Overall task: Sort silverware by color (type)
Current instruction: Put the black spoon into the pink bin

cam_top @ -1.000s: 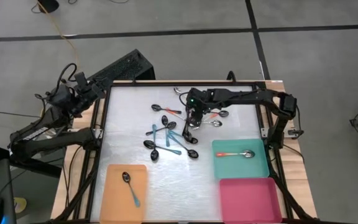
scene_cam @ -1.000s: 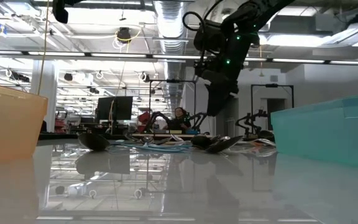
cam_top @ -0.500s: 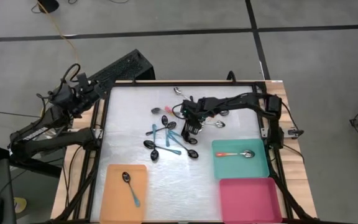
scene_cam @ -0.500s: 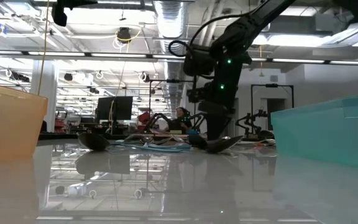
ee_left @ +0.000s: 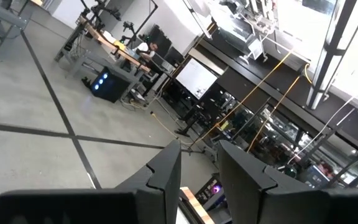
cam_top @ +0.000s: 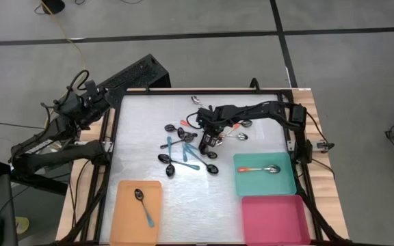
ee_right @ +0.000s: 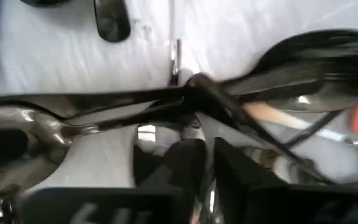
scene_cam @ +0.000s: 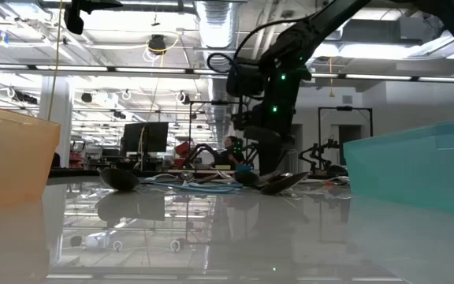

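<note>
Where right fingers (ee_right: 201, 158) descend, black spoon (ee_right: 166, 102) lies flat — crosswise.

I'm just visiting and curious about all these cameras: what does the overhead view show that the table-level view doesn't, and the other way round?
Only the overhead view shows the whole left gripper waiting off the table's left edge, the pink tray, and a spoon lying in each of the orange tray and teal tray. Only the table-level view shows the room behind, with ceiling lights and desks. Both show the right gripper lowered into the pile of spoons, and the orange and teal trays.
</note>
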{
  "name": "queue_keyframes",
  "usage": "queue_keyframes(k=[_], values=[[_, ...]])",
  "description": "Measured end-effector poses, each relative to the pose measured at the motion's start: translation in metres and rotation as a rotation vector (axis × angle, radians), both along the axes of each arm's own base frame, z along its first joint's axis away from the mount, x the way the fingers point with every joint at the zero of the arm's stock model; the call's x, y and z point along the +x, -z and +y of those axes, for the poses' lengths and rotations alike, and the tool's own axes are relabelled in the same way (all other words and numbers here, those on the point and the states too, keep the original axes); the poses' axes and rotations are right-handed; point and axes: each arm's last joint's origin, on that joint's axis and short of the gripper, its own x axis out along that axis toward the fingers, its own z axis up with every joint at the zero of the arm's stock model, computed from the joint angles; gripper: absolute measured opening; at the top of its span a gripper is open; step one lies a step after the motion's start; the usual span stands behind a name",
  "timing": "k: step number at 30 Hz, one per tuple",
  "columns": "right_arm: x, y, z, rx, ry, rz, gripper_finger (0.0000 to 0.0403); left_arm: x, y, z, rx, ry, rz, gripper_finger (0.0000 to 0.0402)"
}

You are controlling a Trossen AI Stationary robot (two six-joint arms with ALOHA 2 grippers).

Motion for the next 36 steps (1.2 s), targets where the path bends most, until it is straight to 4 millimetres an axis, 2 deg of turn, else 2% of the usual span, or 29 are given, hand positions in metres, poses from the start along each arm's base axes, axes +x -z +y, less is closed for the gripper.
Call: queue_keyframes(k=[3, 7, 14, 18, 22, 24, 28, 31, 36], values=[[-0.001, 0.000, 0.001, 0.053, 0.010, 0.003, 0.0011, 0.000, 0.000, 0.000, 0.001, 0.000, 0.000, 0.0090], [-0.002, -0.006, 0.003, 0.065, 0.039, -0.024, 0.0012, 0.000, 0.000, 0.000, 0.001, 0.001, 0.000, 0.0090], [0.002, -0.047, 0.002, 0.044, 0.044, -0.148, 0.0007, 0.000, 0.000, 0.000, 0.000, 0.000, 0.001, 0.0090], [0.007, -0.061, -0.003, 0.008, -0.020, -0.180, 0.0016, 0.000, 0.002, 0.000, -0.009, 0.001, 0.019, 0.0090], [0.007, -0.059, -0.007, 0.009, -0.154, -0.166, 0.0056, 0.000, 0.002, 0.000, -0.010, 0.005, 0.022, 0.0090], [0.008, -0.059, -0.009, 0.049, -0.153, -0.189, 0.0089, 0.000, 0.002, 0.000, -0.009, 0.011, 0.022, 0.0090], [0.010, -0.054, -0.011, 0.112, 0.009, -0.215, 0.0159, 0.001, 0.002, -0.001, -0.013, 0.031, 0.018, 0.0090], [0.013, -0.053, -0.003, 0.149, 0.126, -0.239, 0.0198, 0.001, 0.002, 0.000, -0.019, 0.031, 0.013, 0.0090], [0.013, -0.041, 0.028, 0.153, 0.231, -0.187, 0.0216, 0.001, 0.002, -0.001, -0.018, 0.037, 0.013, 0.0090]])
